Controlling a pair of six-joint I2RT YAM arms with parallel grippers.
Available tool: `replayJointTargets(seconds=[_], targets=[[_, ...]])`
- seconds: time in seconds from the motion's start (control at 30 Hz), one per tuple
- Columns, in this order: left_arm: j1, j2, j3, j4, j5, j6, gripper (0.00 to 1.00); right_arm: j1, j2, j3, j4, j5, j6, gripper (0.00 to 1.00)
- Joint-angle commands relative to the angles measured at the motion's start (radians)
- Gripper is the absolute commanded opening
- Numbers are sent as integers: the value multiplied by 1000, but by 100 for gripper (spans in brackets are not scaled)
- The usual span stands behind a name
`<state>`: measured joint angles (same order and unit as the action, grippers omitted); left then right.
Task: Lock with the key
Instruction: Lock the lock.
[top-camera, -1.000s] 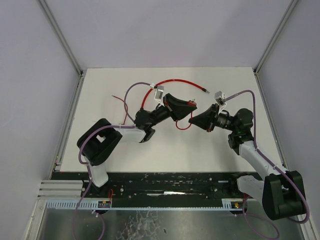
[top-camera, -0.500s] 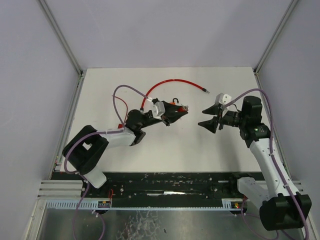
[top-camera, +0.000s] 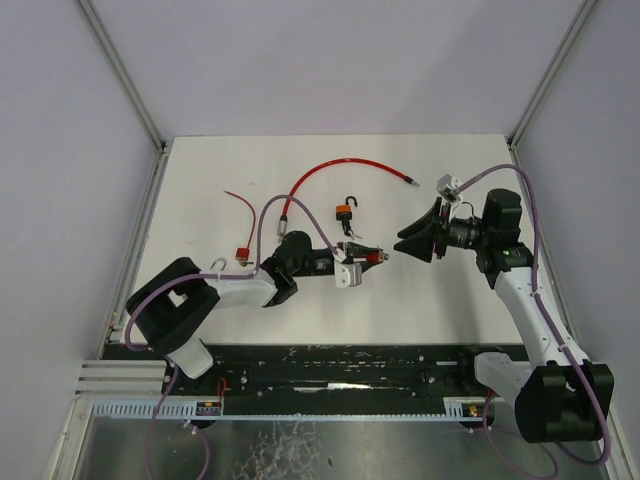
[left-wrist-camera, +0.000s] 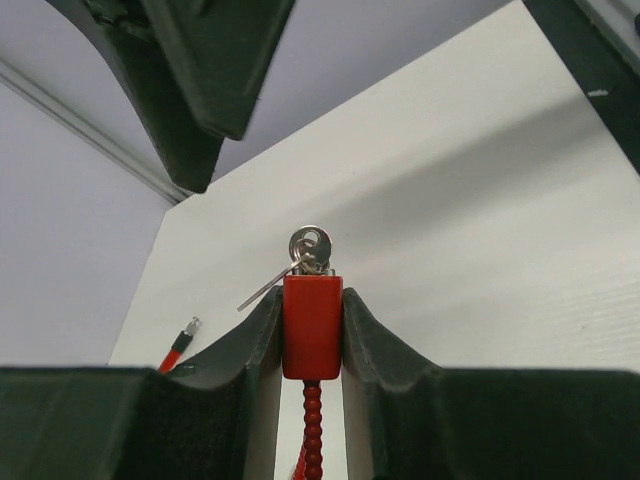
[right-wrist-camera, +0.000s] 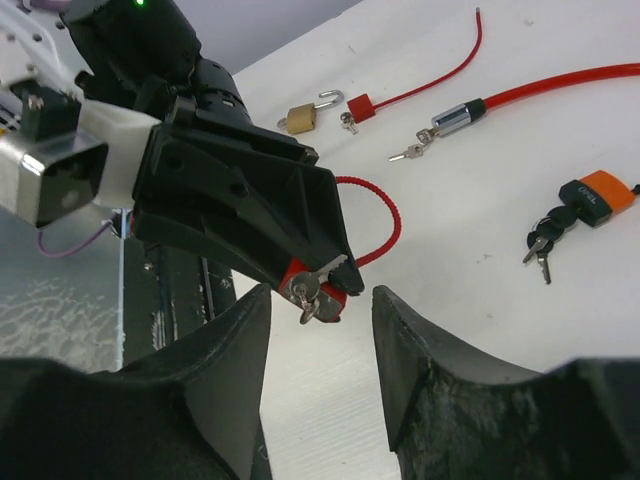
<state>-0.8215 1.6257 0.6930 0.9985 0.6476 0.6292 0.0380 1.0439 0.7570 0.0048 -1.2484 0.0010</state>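
My left gripper (top-camera: 370, 256) is shut on a small red lock (left-wrist-camera: 311, 326), whose red beaded cable (left-wrist-camera: 312, 430) hangs down between the fingers. A silver key (left-wrist-camera: 311, 245) with a ring sticks out of the lock's end. The right wrist view shows the same red lock (right-wrist-camera: 330, 292) and key (right-wrist-camera: 305, 290) at the tip of the left gripper. My right gripper (right-wrist-camera: 320, 310) is open, and the key sits just in front of its fingertips, nearer the left one, touching neither. In the top view the right gripper (top-camera: 402, 240) faces the left gripper closely.
An orange padlock (top-camera: 345, 210) with black keys lies behind the grippers. A thick red cable (top-camera: 340, 164) arcs across the back of the table. A brass padlock (right-wrist-camera: 305, 115) and another small red lock (right-wrist-camera: 360, 105) on a thin red wire lie at the left.
The right gripper was shut at the red cable, then opened and drew back to the right. The left arm has swung lower and toward the front, carrying the red lock with it.
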Motion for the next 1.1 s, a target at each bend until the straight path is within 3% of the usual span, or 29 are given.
replayJointTargets(seconds=[0.0,0.3,0.57,0.83,1.07], targets=[[-4,-16,21,-29,-26,138,0,-1,15,4,77,1,108,49],[-9,-16,22,-29,-40,149,0,81,66,43,-92,76,-60,46],[-10,-16,23,-34,-40,152,0,121,98,58,-145,116,-120,35],[-12,-16,25,-37,-34,152,0,133,100,59,-148,116,-131,20],[-12,-16,19,-28,-40,162,0,137,117,67,-132,67,-78,0]])
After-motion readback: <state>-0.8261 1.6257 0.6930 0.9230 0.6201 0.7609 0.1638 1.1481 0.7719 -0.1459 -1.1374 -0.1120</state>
